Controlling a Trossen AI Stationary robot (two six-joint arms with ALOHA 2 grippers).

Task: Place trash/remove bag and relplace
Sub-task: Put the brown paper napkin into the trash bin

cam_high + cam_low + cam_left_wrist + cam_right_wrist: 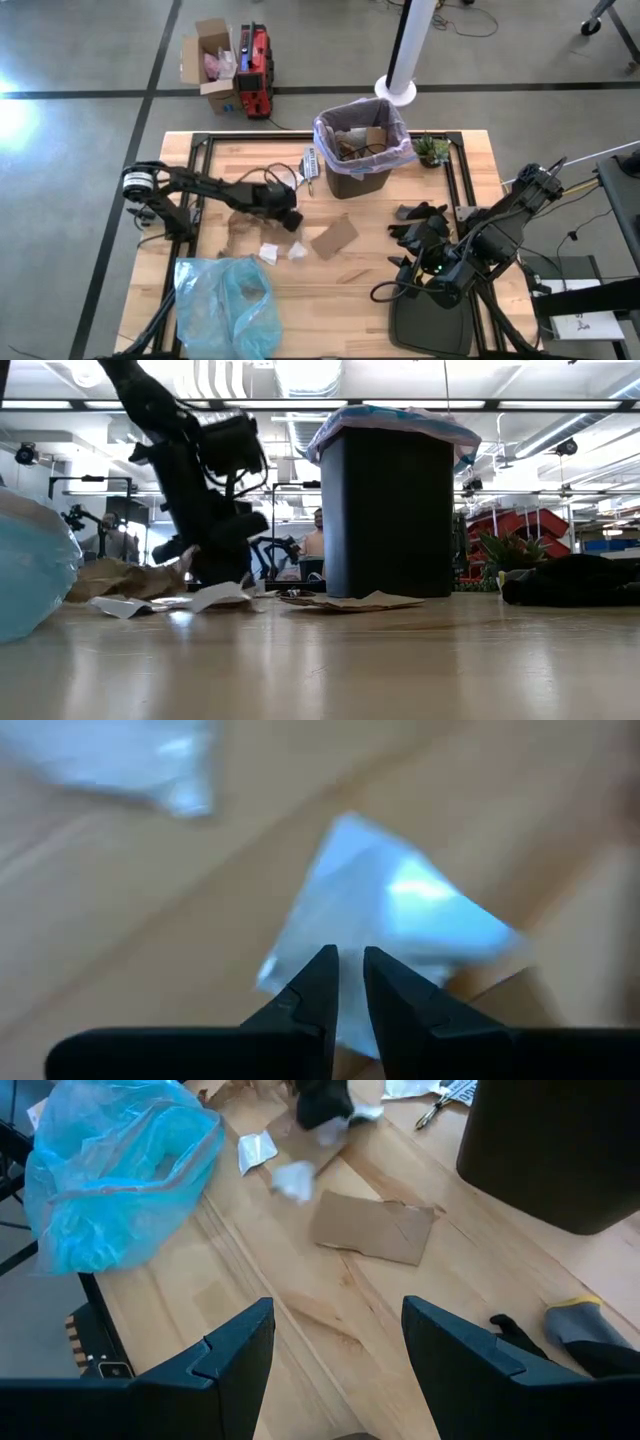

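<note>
Hovering left tool (pixel 345 982) nearly closed, holding paper | crumpled white paper (pixel 400 935) | right tool (pixel 335 1342) agape, empty

The scene is evenly and brightly lit from overhead: in the low view long ceiling light strips (pixel 300 404) glow white and burn out to pure glare. The floor (pixel 60 120) in the high view carries a bright bluish patch of glare at its left edge. Shadows on the tabletop (pixel 350 290) are soft and short, pooled close under the arms. In the low view the near tabletop is a smooth, out-of-focus blur with a pale sheen, and the left arm reads as a dark silhouette against the bright room. The left wrist view is heavily blurred; a white paper scrap (pixel 400 920) shows only as a soft bluish shape with a glare spot. The right wrist view is sharp and evenly lit.
</note>
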